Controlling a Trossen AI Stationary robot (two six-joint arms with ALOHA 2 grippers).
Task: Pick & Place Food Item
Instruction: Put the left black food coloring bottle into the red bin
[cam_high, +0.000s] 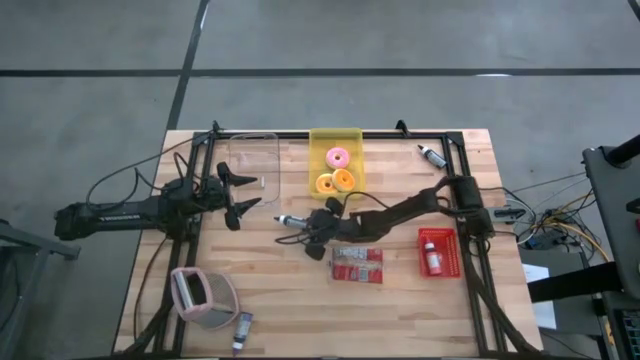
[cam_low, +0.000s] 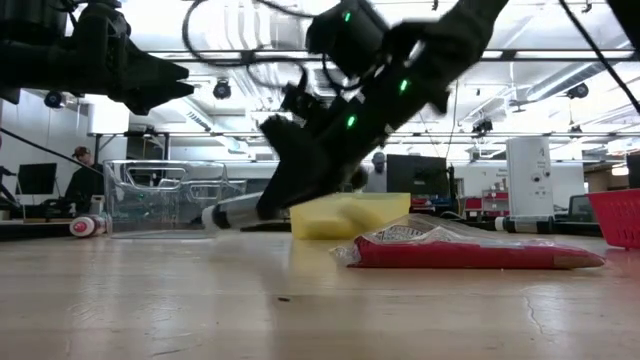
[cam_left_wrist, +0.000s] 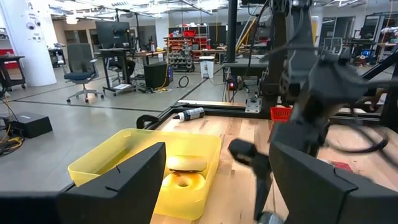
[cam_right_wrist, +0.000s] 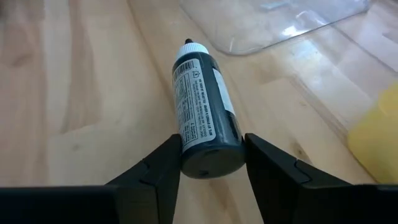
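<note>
The room (cam_low: 560, 150) behind is a big workshop with desks, shelves and ceiling lamps; a person (cam_low: 80, 180) sits far at the back. The table (cam_high: 270, 300) is of pale wood planks and carries a yellow bin (cam_high: 335, 150) with donuts, a clear bin (cam_high: 252, 160), a red basket (cam_high: 438, 250) and a flat packet (cam_high: 357, 265).

The right arm reaches across to the middle of the table, and the right gripper (cam_right_wrist: 211, 155) is low at the surface. The bottle (cam_right_wrist: 202, 106) is held on its side a little above the wood, just beside the clear bin. Its long axis points straight away from the jaws, the cap at the far end. The base sits between the two fingers (cam_right_wrist: 155, 168), which press on both sides, so I judge the grip is made at the bottom end only. The left gripper (cam_high: 238, 195) waits above the clear bin with jaws wide, also near but not engaged.
</note>
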